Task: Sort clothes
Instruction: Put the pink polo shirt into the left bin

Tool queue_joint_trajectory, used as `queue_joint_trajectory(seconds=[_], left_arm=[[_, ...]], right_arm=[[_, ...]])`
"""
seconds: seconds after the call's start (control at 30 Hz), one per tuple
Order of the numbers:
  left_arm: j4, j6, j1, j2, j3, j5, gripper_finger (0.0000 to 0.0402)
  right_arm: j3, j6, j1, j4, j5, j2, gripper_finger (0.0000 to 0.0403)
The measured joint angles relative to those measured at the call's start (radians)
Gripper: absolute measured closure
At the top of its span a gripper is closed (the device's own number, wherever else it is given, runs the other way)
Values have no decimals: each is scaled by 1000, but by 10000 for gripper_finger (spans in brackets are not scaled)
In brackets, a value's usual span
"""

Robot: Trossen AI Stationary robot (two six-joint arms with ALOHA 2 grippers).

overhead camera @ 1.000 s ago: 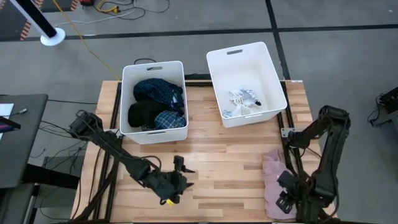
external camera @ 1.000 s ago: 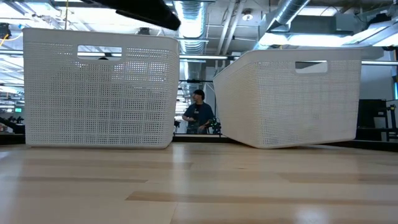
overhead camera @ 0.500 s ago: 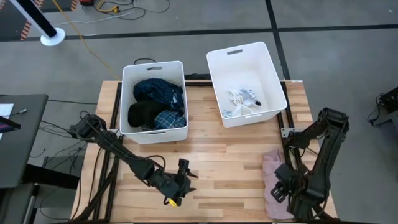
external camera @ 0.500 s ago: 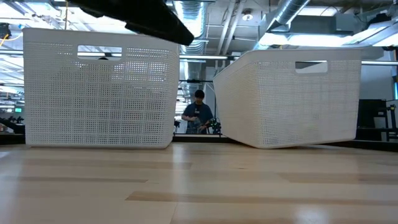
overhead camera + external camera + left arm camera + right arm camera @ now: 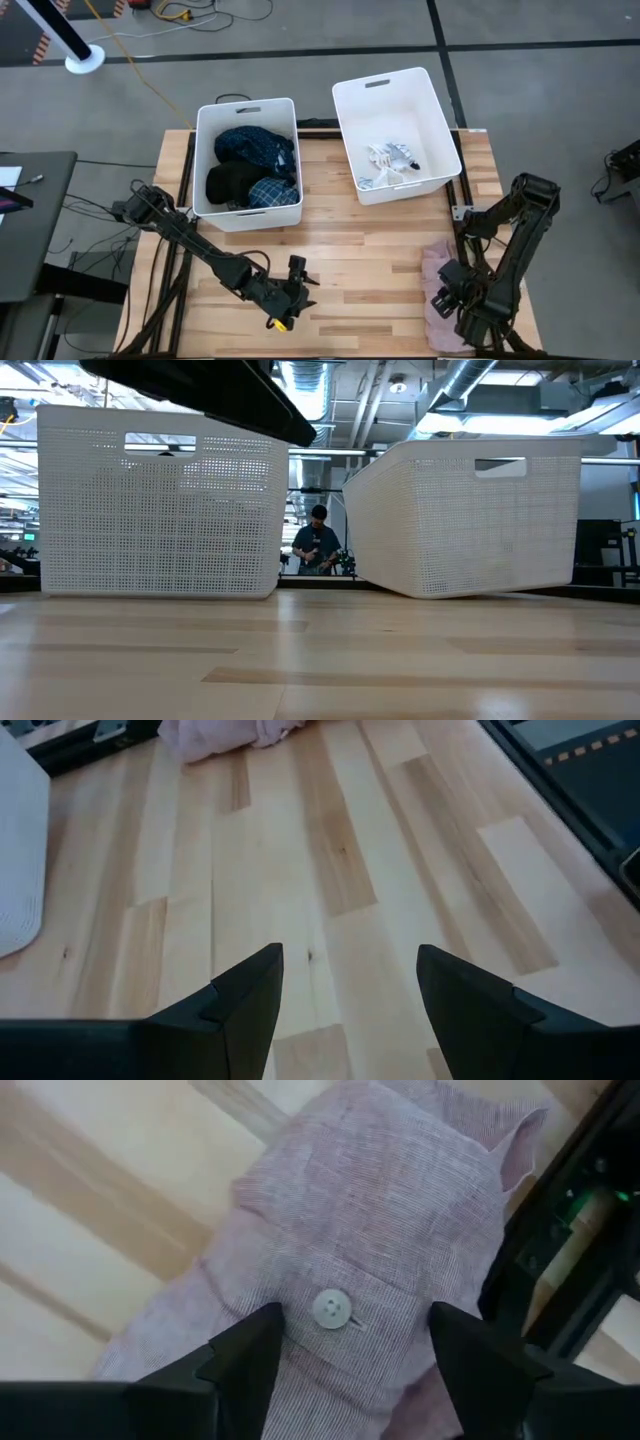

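A pale pink garment (image 5: 436, 282) lies flat on the table near its right edge; it also shows in the right wrist view (image 5: 350, 1230) and far off in the left wrist view (image 5: 225, 732). My right gripper (image 5: 446, 300) is open just above it, with a white button (image 5: 330, 1308) between its fingers. My left gripper (image 5: 293, 284) is open and empty over bare wood at the near middle (image 5: 350, 985). Dark, navy patterned and blue plaid clothes (image 5: 250, 165) lie in the left bin. White and striped clothes (image 5: 392, 160) lie in the right bin. My right gripper stands open over the pink garment's buttoned band (image 5: 345, 1335), its fingers pointing down on either side of the button. Whether the fingertips touch the cloth I cannot tell. The garment lies flat on the table.
Two white plastic bins stand at the far side, the left bin (image 5: 203, 150) and the right bin (image 5: 437, 120); both show in the low view (image 5: 160, 500) (image 5: 470, 510). Bare wood (image 5: 360, 260) lies between the grippers. A person (image 5: 318, 542) stands far behind the table.
My left gripper has come down a little, staying open. My right gripper has gone toward the table's far side, over the pink garment, which has stayed where it was.
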Motion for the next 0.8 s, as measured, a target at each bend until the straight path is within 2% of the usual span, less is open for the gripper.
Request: queue_joint_trajectory(seconds=[0.17,0.37,0.53,0.67,0.8], left_arm=[[1,2,0,0,0,0,177],[1,2,2,0,0,0,177],[2,-1,6,0,0,0,177],[1,-10,6,0,0,1,177],[1,-12,6,0,0,1,177]], right_arm=[[-95,-5,-21,122,2,-1,113],[-230,-58,-39,381,27,-6,111],[-275,-61,-50,439,41,-7,123],[-276,-108,-69,448,68,-4,156],[-276,-197,-111,469,69,-3,230]])
